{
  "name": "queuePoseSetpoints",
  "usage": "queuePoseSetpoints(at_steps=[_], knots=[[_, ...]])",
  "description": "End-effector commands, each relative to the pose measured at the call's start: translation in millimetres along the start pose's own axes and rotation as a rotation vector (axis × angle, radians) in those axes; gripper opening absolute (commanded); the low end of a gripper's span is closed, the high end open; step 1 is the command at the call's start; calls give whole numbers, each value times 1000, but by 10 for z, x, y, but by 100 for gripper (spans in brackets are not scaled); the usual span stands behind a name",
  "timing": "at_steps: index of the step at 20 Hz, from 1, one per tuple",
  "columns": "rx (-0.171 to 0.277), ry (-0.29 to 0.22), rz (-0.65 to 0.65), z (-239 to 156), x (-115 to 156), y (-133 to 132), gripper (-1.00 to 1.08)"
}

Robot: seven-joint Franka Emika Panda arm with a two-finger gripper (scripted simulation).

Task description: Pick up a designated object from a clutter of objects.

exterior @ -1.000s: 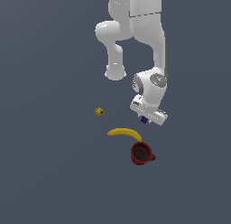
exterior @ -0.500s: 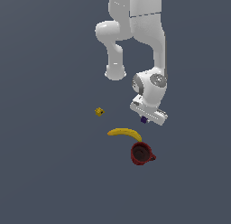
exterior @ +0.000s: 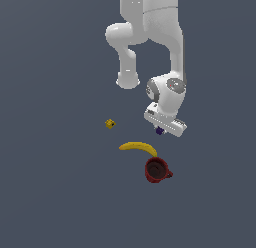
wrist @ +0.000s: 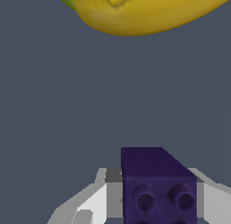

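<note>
Arm moved slightly; end effector (exterior: 161,128) mostly hides purple block (wrist: 155,184).

Purple studded block (wrist: 157,187), seemingly claw-held.

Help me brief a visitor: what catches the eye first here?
The white pincer stands out, with the purple block between its fingers, under the arm in the exterior view. Beyond it lie the yellow banana and the dark red mug, side by side.

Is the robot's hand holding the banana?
No, the gripper has the purple block between its fingers; the banana lies apart.
</note>
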State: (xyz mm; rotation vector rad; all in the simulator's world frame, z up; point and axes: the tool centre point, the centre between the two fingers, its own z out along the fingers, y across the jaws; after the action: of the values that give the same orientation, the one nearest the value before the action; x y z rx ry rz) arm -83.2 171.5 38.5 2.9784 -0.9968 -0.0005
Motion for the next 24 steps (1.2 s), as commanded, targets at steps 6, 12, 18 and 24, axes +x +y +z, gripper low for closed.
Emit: queuePoseSetpoints(at_steps=[6,12,18,24], knots=[[1,1,0,-418,54,50,-100],[1,0,-1,-937,112,109,-100],[2,-1,-1,-1533,182,174,-100],[3,-2,-1,-2110,254,235,-100]])
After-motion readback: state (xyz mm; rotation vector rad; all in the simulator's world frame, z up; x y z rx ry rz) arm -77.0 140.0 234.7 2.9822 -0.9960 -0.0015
